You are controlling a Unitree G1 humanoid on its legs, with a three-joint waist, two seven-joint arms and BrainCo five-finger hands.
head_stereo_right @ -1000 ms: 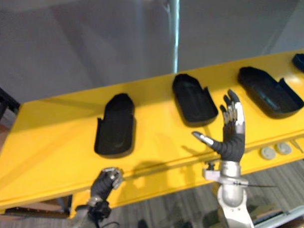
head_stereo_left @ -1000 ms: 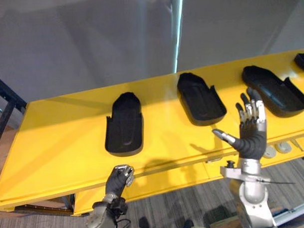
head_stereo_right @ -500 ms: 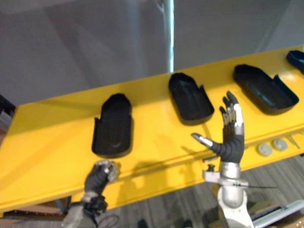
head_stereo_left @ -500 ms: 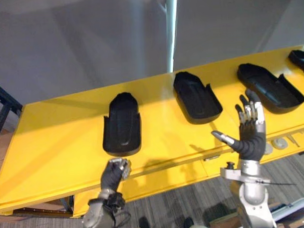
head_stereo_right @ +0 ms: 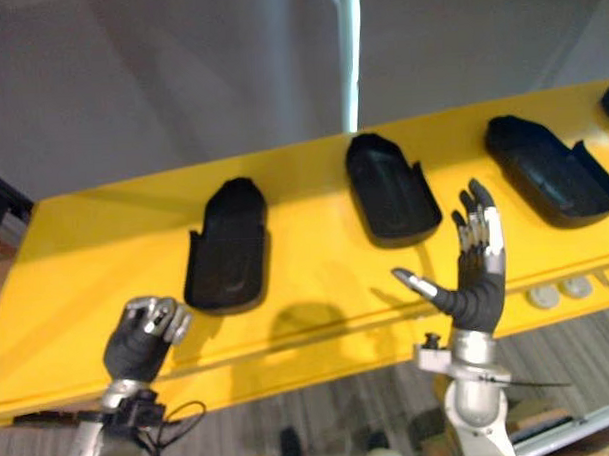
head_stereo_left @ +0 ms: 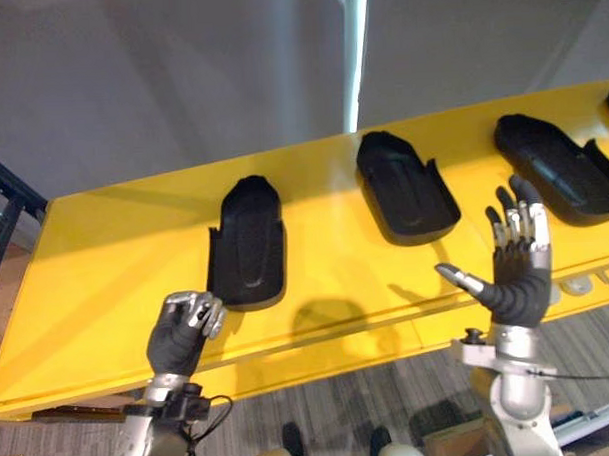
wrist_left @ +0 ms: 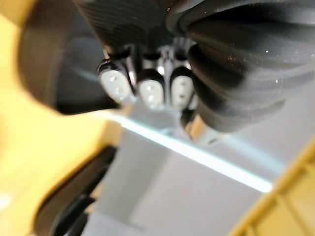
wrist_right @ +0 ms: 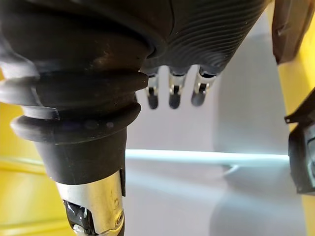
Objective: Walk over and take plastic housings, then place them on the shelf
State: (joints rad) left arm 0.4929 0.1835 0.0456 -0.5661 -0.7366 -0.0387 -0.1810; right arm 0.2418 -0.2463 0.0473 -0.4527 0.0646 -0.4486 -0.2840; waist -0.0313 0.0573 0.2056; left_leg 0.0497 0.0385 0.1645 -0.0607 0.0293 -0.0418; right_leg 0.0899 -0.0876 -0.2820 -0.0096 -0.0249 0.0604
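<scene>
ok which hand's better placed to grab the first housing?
Left, probably. The left hand sits right by the near end of the leftmost housing, though its fingers are curled and must open. The right hand is open but raised beside the middle housing.

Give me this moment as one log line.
phase: pre-grasp | left hand: curled, empty, by leftmost housing | right hand: open, raised, empty | housings: untouched on yellow table

table (head_stereo_left: pixel 116 265): smooth glossy yellow surface | housings (head_stereo_left: pixel 247 245): matt black plastic | right hand (head_stereo_left: pixel 519 281): dark ribbed matt cover, shiny silver metal fingers (head_stereo_left: pixel 538 237) | floor (head_stereo_left: pixel 391 403): grey wood-grain planks
</scene>
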